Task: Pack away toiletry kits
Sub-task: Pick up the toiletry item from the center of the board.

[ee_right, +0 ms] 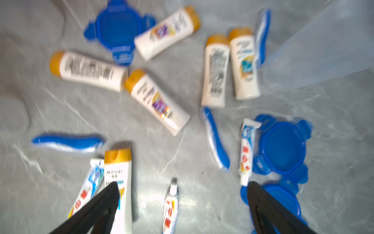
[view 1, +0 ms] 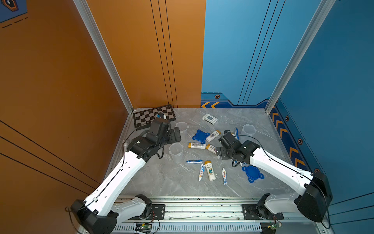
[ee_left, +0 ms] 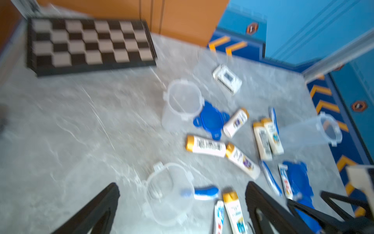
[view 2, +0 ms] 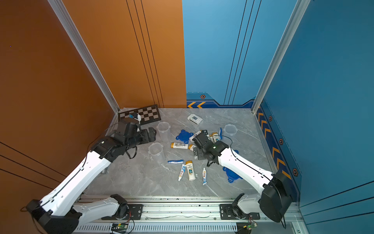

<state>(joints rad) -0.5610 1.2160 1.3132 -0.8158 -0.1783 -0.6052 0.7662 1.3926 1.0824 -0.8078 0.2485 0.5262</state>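
Right wrist view: right gripper [ee_right: 182, 185] hangs over the scatter, jaws spread wide, nothing between them. Left gripper [ee_left: 182, 184] likewise, jaws wide and empty. Grey marbled worktop [view 1: 162, 182], orange wall [view 1: 141, 50] at eleven, blue wall [view 1: 232, 50] at one. Scattered from centre toward three o'clock: gold-capped bottle [view 1: 209, 171] runs twelve-to-six, cap at twelve; second bottle [view 1: 196, 145] runs nine-to-three, cap at nine; toothbrush [view 1: 194, 161] lies nine-to-three too. Clear cup [view 1: 178, 158] stands at their nine.

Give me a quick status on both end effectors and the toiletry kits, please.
Left end effector, right end effector open, empty. Bottles, toothpaste tubes, toothbrushes loose on table; cups unlidded. White box, chessboard at back, apart.
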